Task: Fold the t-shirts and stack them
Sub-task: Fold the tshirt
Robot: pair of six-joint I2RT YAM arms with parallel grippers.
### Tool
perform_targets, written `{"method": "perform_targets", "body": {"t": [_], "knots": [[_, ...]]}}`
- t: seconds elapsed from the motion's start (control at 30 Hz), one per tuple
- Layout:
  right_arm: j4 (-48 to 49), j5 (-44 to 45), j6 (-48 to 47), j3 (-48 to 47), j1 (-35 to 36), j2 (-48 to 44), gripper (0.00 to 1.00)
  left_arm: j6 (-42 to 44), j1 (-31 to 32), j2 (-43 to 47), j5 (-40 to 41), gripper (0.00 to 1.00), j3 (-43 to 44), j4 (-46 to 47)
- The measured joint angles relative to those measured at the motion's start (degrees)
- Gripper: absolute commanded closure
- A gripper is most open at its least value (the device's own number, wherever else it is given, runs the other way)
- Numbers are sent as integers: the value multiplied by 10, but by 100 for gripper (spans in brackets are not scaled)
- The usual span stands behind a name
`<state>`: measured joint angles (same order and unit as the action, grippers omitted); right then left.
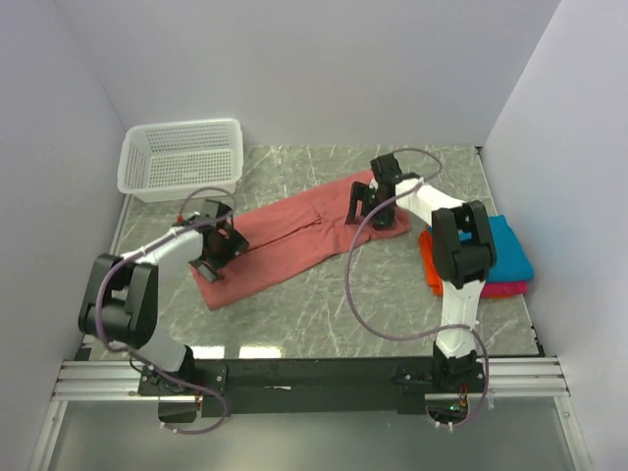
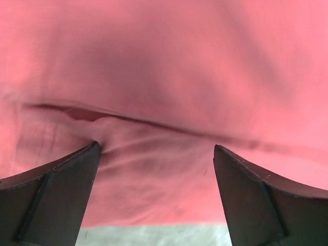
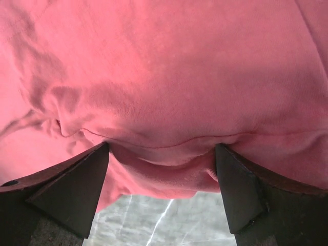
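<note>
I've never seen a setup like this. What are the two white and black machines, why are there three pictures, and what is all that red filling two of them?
They are two robot arms bolted at the table's near edge. The wide picture comes from a camera above and behind them; each close-up comes from a camera on one arm's wrist, looking past its dark fingers. The red is a salmon-red t-shirt spread on the table. The left gripper and right gripper are both open, pressing down near the shirt's edge. Folded t-shirts are stacked at the right, and a white basket sits at the back left.
</note>
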<state>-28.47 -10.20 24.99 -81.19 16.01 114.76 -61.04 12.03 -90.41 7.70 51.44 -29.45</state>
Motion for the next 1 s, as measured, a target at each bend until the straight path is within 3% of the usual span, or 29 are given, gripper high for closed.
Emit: {"method": "perform_targets", "body": {"t": [0.13,0.3,0.37,0.6,0.87,1.0], "knots": [[-55,-28,-73,-146,-13,94,10,-23,76,57,-34,1,-60,4],[-169,-57,-162,-507,-22,302,7,-55,181,87,-104,1,-104,35],[-191,-74,-182,-599,-23,354,7,-64,221,72,-125,0,-95,46],[-141,-111,-193,-505,-25,308,5,-122,345,-14,-160,1,-19,68],[-151,-121,-158,-555,-23,335,5,-173,423,-78,-167,1,49,73],[-139,-107,-147,-554,-23,335,3,-174,459,-79,-121,1,75,40]]}}
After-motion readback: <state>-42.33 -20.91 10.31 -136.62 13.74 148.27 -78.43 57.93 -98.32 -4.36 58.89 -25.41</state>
